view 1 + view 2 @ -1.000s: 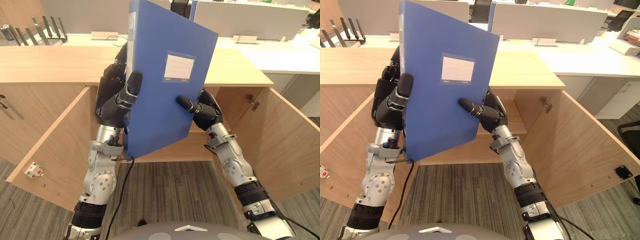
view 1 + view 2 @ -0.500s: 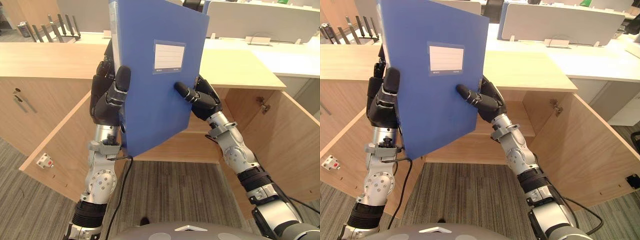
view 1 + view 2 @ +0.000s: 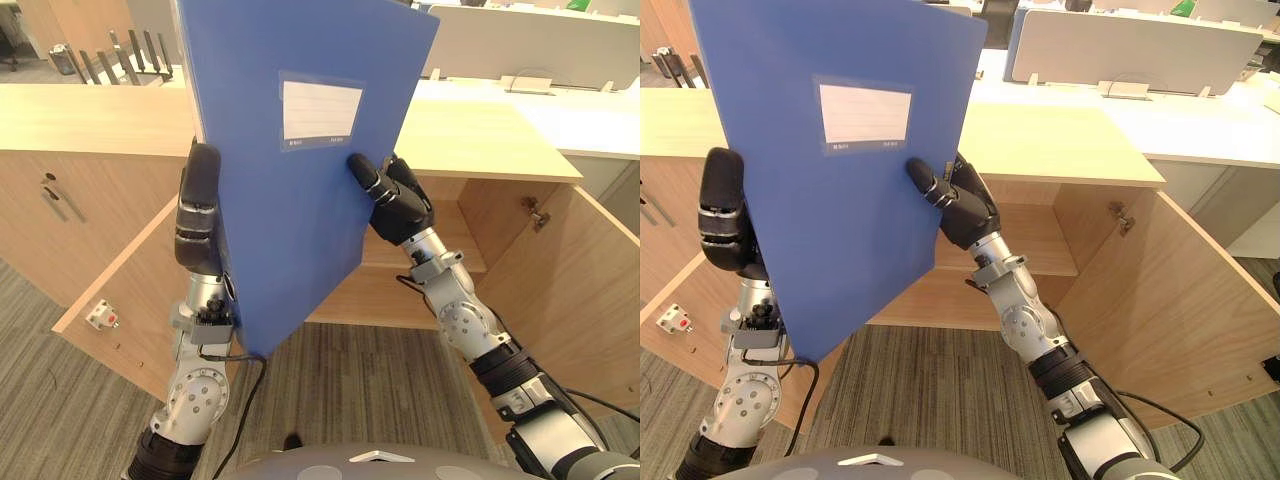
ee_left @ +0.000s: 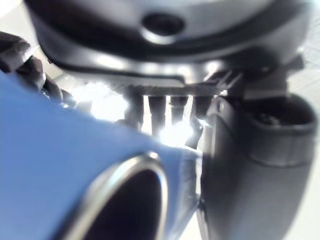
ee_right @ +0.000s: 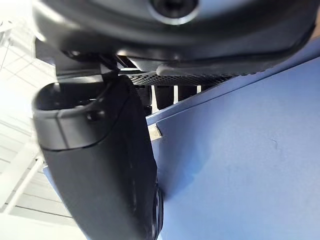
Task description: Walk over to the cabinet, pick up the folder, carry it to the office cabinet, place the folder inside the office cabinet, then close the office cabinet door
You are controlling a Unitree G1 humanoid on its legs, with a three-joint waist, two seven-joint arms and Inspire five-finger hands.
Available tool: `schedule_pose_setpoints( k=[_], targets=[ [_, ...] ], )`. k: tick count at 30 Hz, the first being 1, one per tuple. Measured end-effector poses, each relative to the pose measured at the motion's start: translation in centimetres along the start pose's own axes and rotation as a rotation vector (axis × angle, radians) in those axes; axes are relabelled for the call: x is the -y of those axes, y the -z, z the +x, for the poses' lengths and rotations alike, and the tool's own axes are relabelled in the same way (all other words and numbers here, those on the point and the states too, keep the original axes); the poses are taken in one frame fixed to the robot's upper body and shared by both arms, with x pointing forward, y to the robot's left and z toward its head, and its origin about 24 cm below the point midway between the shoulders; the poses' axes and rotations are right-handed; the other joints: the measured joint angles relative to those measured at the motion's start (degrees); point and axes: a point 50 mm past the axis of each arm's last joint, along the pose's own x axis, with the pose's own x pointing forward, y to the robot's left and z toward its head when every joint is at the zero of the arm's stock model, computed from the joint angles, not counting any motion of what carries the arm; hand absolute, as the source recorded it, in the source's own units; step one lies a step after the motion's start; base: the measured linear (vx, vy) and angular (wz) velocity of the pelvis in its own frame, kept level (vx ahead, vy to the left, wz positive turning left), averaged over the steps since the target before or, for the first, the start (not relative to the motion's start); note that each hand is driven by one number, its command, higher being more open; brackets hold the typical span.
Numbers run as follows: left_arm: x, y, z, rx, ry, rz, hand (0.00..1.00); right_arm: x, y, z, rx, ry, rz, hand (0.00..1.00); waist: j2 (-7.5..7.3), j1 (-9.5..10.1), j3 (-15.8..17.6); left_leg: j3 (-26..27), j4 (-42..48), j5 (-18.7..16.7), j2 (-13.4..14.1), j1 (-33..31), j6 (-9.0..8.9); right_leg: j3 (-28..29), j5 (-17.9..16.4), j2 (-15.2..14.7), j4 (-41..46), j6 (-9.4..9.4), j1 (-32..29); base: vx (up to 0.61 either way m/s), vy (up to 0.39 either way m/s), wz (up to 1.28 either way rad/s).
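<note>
Before the cabinet [image 3: 90, 120], left hand [image 3: 198, 215] and right hand [image 3: 395, 200] clamp folder [image 3: 290, 210] upright.

— Any text legible?
— None I can read. The folder [image 3: 290, 230] I hold bears a white label [image 3: 321, 112] on its front: ruled lines, blank. Small print along the label's lower edge, too small to read.

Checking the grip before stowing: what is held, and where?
The blue folder, upright, between both hands: left hand at its spine edge, right hand at the opposite edge, thumb on the front cover.
</note>
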Motion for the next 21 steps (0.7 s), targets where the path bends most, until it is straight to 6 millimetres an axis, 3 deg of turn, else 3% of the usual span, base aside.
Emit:
schedule_pose_setpoints(
  k=[1,2,10,12,14,19,21],
  targets=[
    [-0.1,0.0,-0.5,-0.008,-0.018,-0.001,0.0,0.1,0.4,-0.4,-0.01,0.011,0.018,0.0,0.27,0.06,-0.2,0.0,0.0,0.0,0.0,0.0,0.01,0.0,0.0,0.0,0.0,0.04,0.0,0.0,0.0,0.0],
    [-0.2,0.2,-1.0,-0.018,-0.041,-0.008,1.0,0.2,0.9,-0.9,-0.022,0.028,0.039,0.0,0.64,0.16,-0.5,0.1,0.0,0.0,0.1,0.0,0.0,0.0,0.0,0.1,0.0,0.05,0.0,0.0,0.0,0.0],
    [0.3,1.7,-3.8,-0.102,-0.136,-0.097,1.0,0.7,3.0,-3.1,-0.055,0.11,0.17,0.0,2.18,0.27,-2.0,0.8,-0.3,-0.3,0.7,0.5,-0.69,0.5,-0.3,0.4,0.8,-0.51,-0.3,-0.01,-0.002,-0.04],
    [0.0,3.9,-4.7,-0.191,-0.168,-0.162,1.0,-2.4,5.3,-2.2,-0.054,0.047,0.423,0.0,2.86,-0.22,-2.6,1.2,-0.3,-0.3,1.1,0.7,-0.79,1.0,-0.4,0.6,0.9,-0.61,-0.4,-0.01,-0.007,-0.1],
    [-0.3,4.5,-4.6,-0.161,-0.193,-0.183,1.0,-3.3,6.5,-2.1,0.001,0.062,0.535,0.0,2.9,-0.03,-2.8,1.5,-0.3,-0.3,1.4,0.7,-0.93,1.2,-0.4,0.6,0.9,-0.63,-0.4,0.0,-0.002,-0.08],
    [-2.6,4.4,-6.3,-0.237,-0.251,-0.116,1.0,-3.2,8.3,-3.6,-0.022,0.135,0.588,0.0,2.81,0.25,-3.0,1.1,-0.3,-0.1,1.7,0.6,-1.22,0.9,-0.5,1.0,0.9,-0.71,-0.4,0.0,-0.004,0.02],
    [-4.7,4.2,-8.0,-0.299,-0.351,-0.042,1.0,-2.6,9.5,-4.7,-0.044,0.201,0.61,0.0,3.01,0.08,-3.0,0.9,-0.3,-0.2,1.8,0.5,-1.31,0.7,-0.5,1.2,0.8,-0.74,-0.3,0.01,-0.009,0.04]
  ],
)
